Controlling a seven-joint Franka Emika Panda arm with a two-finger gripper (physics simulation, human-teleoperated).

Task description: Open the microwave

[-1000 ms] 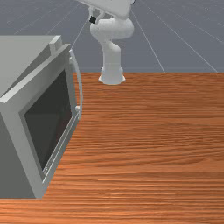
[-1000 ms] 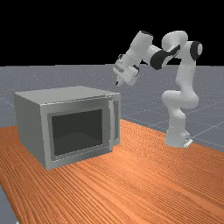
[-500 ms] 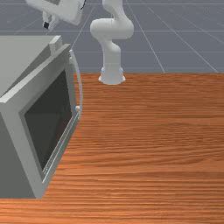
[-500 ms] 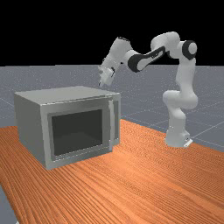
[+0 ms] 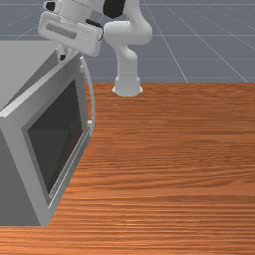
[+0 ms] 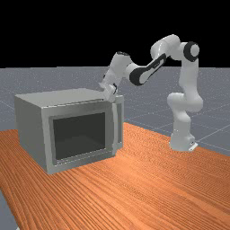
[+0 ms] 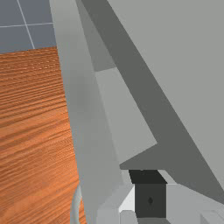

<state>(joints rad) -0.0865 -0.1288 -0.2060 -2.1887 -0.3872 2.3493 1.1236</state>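
And here's the microwave oven [image 6: 67, 95], over at nine o'clock in the far view, sitting on the counter [image 5: 174, 174]. Its door [image 5: 28, 164] stands slightly ajar, a wedge of gap showing behind it! What's inside? The window [image 6: 80, 134] is dark, so I can't make out any contents.

Down comes the tool [image 5: 62, 55], near eleven o'clock in the front view, right at the door's top edge, by the gap's wider end; contact is impossible to call, and so is whether it's open or closed. The curved handle [image 5: 91, 99] runs down the door, toward five o'clock from the tool in that front view.
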